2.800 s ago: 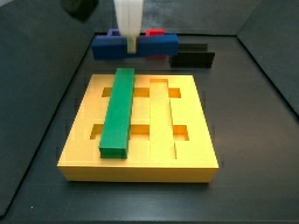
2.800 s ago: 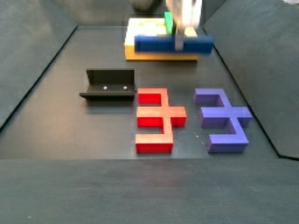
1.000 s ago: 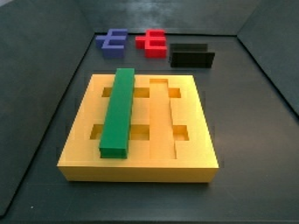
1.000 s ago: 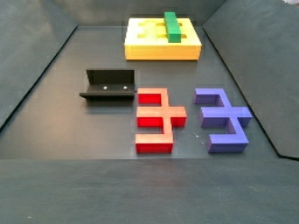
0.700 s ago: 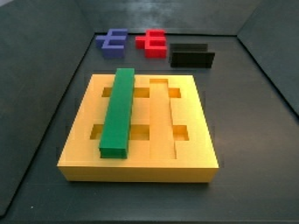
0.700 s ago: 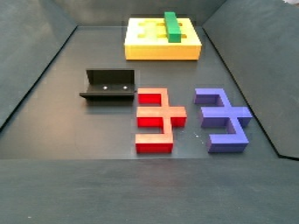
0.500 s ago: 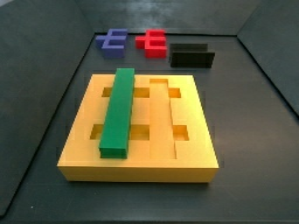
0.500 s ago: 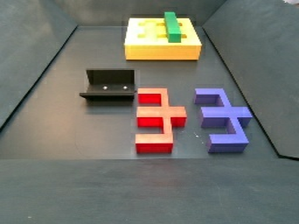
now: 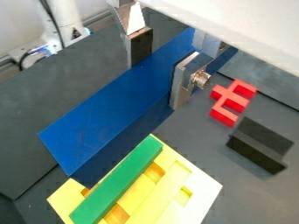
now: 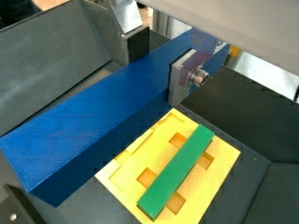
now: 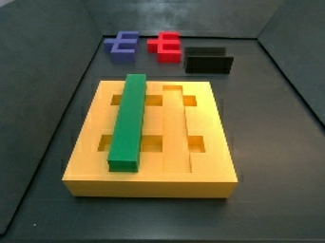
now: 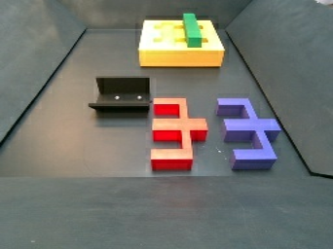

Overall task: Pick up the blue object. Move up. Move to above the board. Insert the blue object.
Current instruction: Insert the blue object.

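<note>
In wrist views only: hand (image 9: 159, 61) gripping blue object (image 10: 100, 122) (above board (image 10: 138, 162)).

Lab test bench: dark walled enclosure (image 12: 53, 88), fixture (image 12: 123, 95), jaws clamping blue object (image 9: 111, 122).

A matte dark grey floor (image 9: 52, 87) spreads below the gripper (image 9: 160, 66). Plain dark grey walls (image 11: 191, 17) enclose it in both side views, evenly lit.
</note>
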### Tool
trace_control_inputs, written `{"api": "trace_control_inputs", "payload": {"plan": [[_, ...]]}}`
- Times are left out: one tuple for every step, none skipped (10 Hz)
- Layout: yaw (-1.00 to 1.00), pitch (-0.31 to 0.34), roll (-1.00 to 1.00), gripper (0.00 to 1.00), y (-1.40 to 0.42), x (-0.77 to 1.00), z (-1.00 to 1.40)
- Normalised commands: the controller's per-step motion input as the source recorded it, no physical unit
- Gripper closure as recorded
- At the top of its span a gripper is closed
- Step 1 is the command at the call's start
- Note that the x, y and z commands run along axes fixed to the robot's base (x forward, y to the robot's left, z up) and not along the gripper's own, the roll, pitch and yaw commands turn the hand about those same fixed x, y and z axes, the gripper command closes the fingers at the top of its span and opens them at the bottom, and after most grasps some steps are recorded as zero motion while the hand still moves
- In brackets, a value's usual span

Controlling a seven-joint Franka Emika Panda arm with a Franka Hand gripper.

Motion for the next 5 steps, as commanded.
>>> {"api": "trace_control_inputs", "payload": {"plan": [[0.00,0.000,-0.07,1.00,-0.01,0.00,-0.72],[0.00,0.006,0.00,1.00,-0.15,0.04,-0.94],[0.00,0.000,-0.02,1.00,-0.19,0.05,-1.00],[0.00,0.000,-0.07,1.00,-0.27,0.08,-0.95],[0.00,0.000,-0.11,1.00,-0.35,0.15,-0.83]]}}
